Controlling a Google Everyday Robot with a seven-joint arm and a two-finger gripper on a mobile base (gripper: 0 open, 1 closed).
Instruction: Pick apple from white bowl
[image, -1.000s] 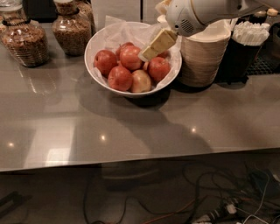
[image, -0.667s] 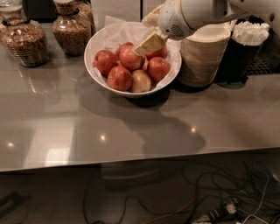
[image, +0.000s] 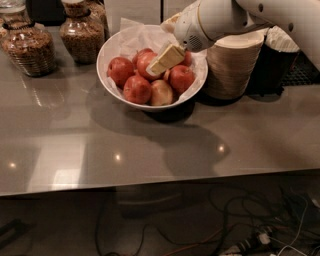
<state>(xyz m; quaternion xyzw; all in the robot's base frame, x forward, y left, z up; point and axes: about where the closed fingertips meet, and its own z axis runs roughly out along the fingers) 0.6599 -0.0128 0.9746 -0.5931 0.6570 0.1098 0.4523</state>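
Observation:
The white bowl (image: 119, 97) stands at the back middle of the grey table, lined with crumpled white paper and holding several apples. The lighter orange-red apple (image: 144, 61) lies at the top middle of the pile. Darker red apples (image: 137, 89) and a pale yellow-pink apple (image: 161, 93) lie around it. My gripper (image: 159, 64) reaches in from the upper right. Its beige tip sits low over the pile, right against the orange-red apple's right side and partly covering it.
A stack of beige disposable bowls (image: 232, 65) stands just right of the white bowl, under my arm. Two glass jars of brown food (image: 30, 49) (image: 81, 34) stand at the back left. A dark container (image: 276, 67) is at the far right. Cables lie on the floor below the table's front edge.
My gripper has moved left and down from the bowl's right rim to the middle of the apple pile. The apples and bowl have not shifted.

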